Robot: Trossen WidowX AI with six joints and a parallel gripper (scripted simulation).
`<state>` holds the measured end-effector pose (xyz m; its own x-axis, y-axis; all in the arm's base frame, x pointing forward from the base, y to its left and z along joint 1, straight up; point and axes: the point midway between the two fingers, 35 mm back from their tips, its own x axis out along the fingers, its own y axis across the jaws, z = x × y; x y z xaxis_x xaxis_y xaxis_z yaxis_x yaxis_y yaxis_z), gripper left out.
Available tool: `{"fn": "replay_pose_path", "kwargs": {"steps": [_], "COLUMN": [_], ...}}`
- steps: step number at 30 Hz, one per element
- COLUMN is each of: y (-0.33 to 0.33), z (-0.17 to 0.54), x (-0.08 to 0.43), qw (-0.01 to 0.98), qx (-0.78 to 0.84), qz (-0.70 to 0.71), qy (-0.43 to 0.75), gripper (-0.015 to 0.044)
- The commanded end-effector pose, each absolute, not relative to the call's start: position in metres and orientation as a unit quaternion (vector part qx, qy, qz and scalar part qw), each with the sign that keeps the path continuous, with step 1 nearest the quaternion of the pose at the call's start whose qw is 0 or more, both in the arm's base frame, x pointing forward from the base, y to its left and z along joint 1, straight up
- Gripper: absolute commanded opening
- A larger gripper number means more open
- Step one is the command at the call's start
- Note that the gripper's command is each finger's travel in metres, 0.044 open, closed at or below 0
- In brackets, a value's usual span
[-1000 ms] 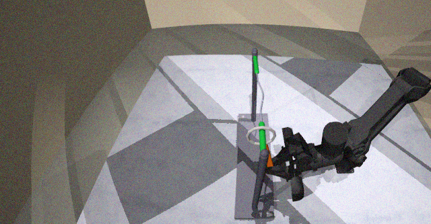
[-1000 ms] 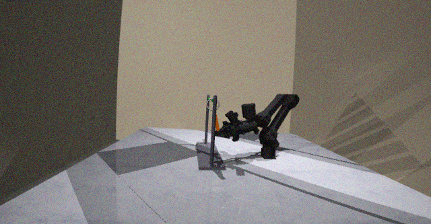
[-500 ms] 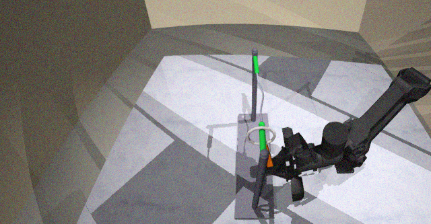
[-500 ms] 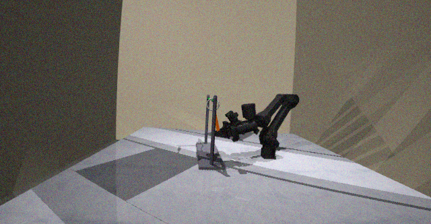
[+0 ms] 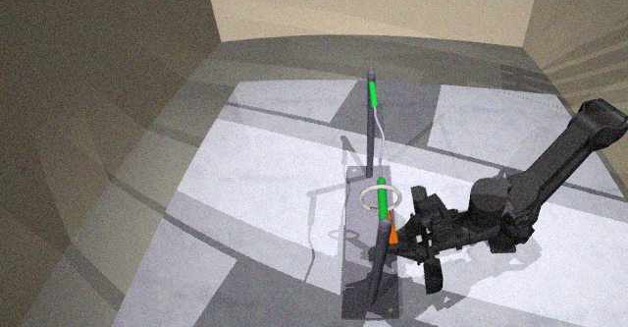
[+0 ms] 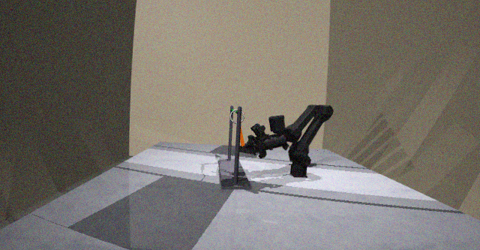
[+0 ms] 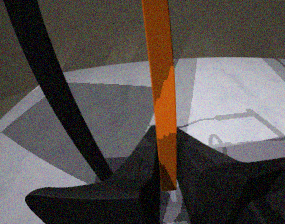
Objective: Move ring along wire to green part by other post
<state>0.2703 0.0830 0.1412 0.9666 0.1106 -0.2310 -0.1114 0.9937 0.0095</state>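
The pale ring (image 5: 361,199) (image 6: 244,116) is around the near green part (image 5: 382,206) of the wire, beside the near post (image 5: 378,270) (image 6: 237,149). Its orange handle (image 5: 392,233) (image 6: 242,137) (image 7: 164,90) hangs down on the arm's side. My gripper (image 5: 396,245) (image 6: 244,148) (image 7: 161,129) is shut on the handle's lower end. The thin grey wire (image 5: 383,137) runs from there to the far green part (image 5: 373,94) at the far post (image 5: 370,142) (image 6: 229,139). Whether the ring touches the green part cannot be told.
Both posts stand on a dark base plate (image 5: 354,263) (image 6: 228,175). The near post is very close to my fingertips in the top view. The arm reaches in from the right, and patches of shadow cross the table (image 5: 275,155).
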Motion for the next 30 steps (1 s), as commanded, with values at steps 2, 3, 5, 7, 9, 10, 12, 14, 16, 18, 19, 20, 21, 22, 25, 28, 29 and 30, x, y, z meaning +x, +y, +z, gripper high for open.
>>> {"fn": "replay_pose_path", "kwargs": {"steps": [2,3,5,7,9,10,12,14,16,18,19,20,21,22,25,28,29,30], "y": [0.0827,0.0827,0.0827,0.0827,0.0827,0.0827,0.0827,0.0827,0.0827,0.083,0.083,0.083,0.083,0.083,0.083,0.0831,0.0831,0.0832], "z": [0.1403,0.1403,0.1403,0.1403,0.1403,0.1403,0.1403,0.1403,0.1403,0.1411,0.1411,0.1411,0.1411,0.1411,0.1411,0.1414,0.1418,0.1422], "x": [0.2701,0.2701,0.2701,0.2701,0.2701,0.2701,0.2701,0.2701,0.2701,0.2702,0.2702,0.2702,0.2702,0.2702,0.2702,0.2695,0.2687,0.2676], "qw": [0.992,0.992,0.992,0.992,0.992,0.992,0.992,0.992,0.992,0.992,0.992,0.992,0.992,0.992,0.992,0.992,0.992,0.992], "qx": [0.0,0.0,0.0,0.0,0.0,0.0,0.0,0.0,0.0,-0.002,-0.002,-0.002,-0.002,-0.002,-0.002,-0.002,-0.002,-0.002], "qz": [0.055,0.055,0.055,0.055,0.055,0.055,0.055,0.055,0.055,0.056,0.056,0.056,0.056,0.056,0.056,0.056,0.056,0.056], "qy": [0.117,0.117,0.117,0.117,0.117,0.117,0.117,0.117,0.117,0.116,0.116,0.116,0.116,0.116,0.116,0.117,0.117,0.117], "gripper": [-0.015,-0.015,-0.015,-0.015,-0.015,-0.015,-0.015,-0.015,-0.015,-0.0097,-0.0071,-0.0045,-0.0019,0.0007,0.0086,0.016,0.016,0.016]}}
